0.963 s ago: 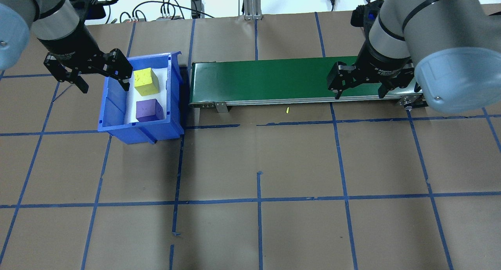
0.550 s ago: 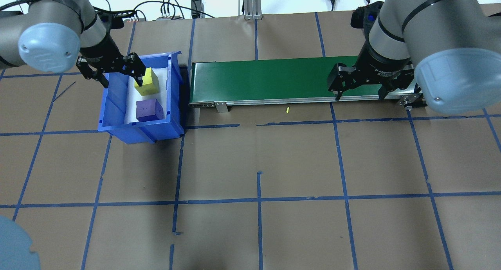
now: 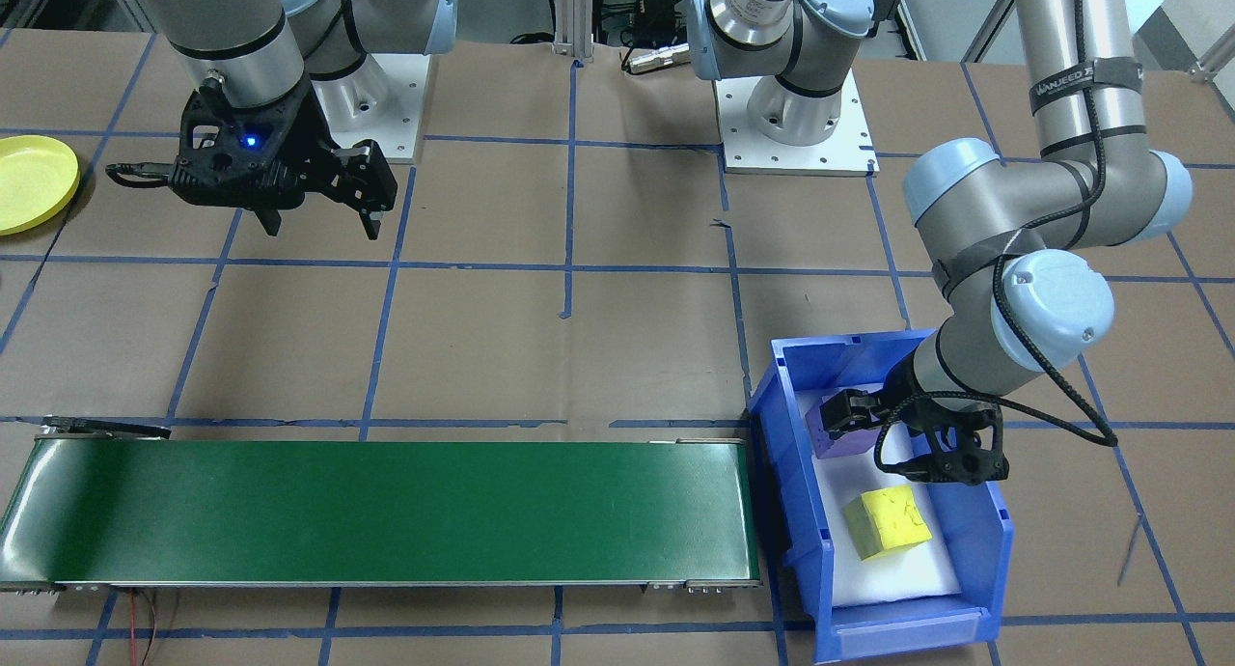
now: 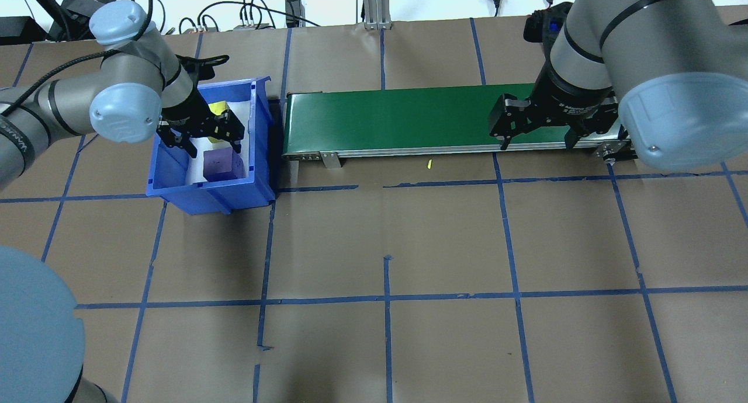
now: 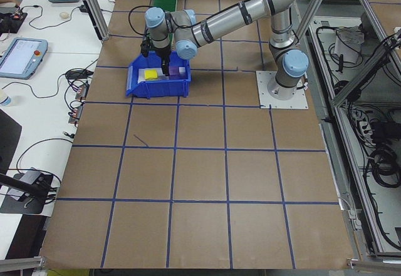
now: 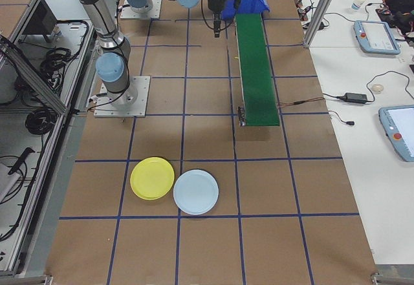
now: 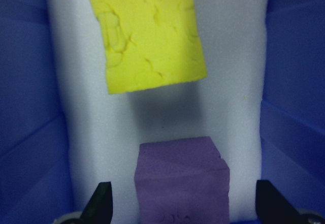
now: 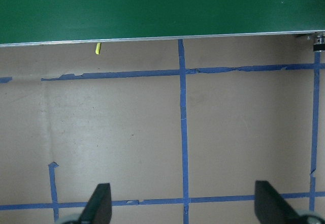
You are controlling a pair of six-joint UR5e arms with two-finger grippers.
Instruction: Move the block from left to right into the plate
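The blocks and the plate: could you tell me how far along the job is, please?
Done: nothing; both blocks sit in the bin, the plate is bare. In hand: the open left gripper straddles the purple block. Left: grasp, conveyor transfer, right gripper placing it.

light: bright, even, soft shadows | left wrist view: purple block (image 7: 182, 181) blurred, perhaps too close | glare: slight on belt (image 3: 386, 512)

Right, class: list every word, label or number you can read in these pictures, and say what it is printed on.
"WANJEED": black strap on the left arm.
"Adaptive": white print on the collar above the right hand; the rest is blurred.
Nothing else is readable.
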